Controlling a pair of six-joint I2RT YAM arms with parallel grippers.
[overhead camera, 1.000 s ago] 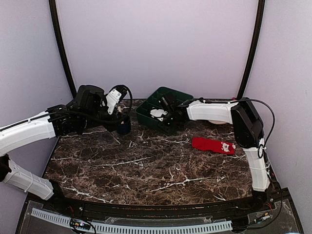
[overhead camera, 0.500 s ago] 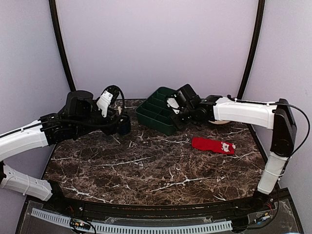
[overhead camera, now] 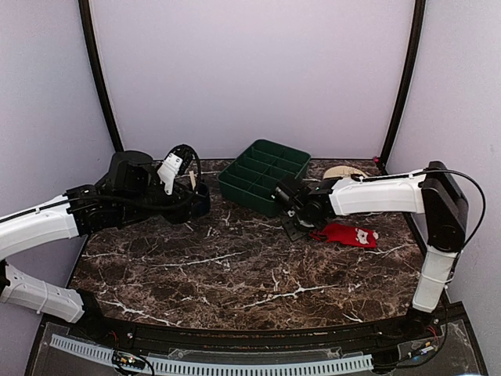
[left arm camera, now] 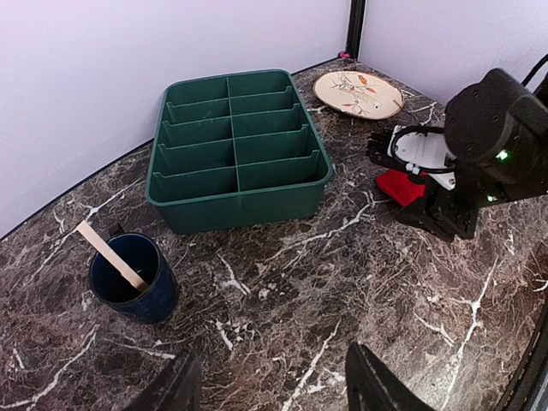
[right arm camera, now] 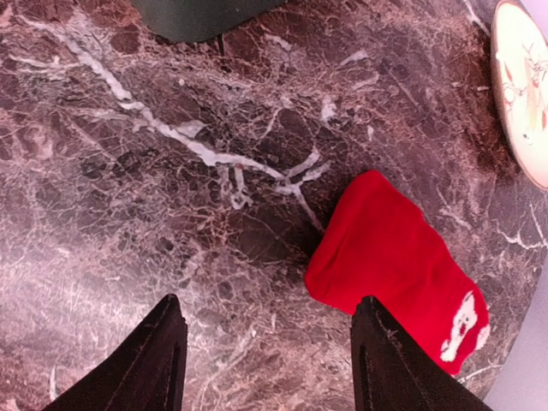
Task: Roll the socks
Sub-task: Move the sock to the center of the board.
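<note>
One sock in sight: red sock [overhead camera: 344, 234], flat on the marble table [overhead camera: 235, 274], right of centre in the top view. Teal one not visible. Right gripper [right arm camera: 270, 308] hung at its plain end, jaws wide, nothing held. Left gripper [left arm camera: 274, 381] also open and empty, upper left. Looked like pre-grasp. Next move needs a descent and a pinch on that edge to start the roll.

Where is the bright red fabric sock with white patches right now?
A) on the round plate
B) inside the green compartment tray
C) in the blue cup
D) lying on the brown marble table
D: the bright red fabric sock lies flat on the brown marble table, outside the green plastic compartment tray. The jaws of the right gripper are open, not closed on it.
</note>
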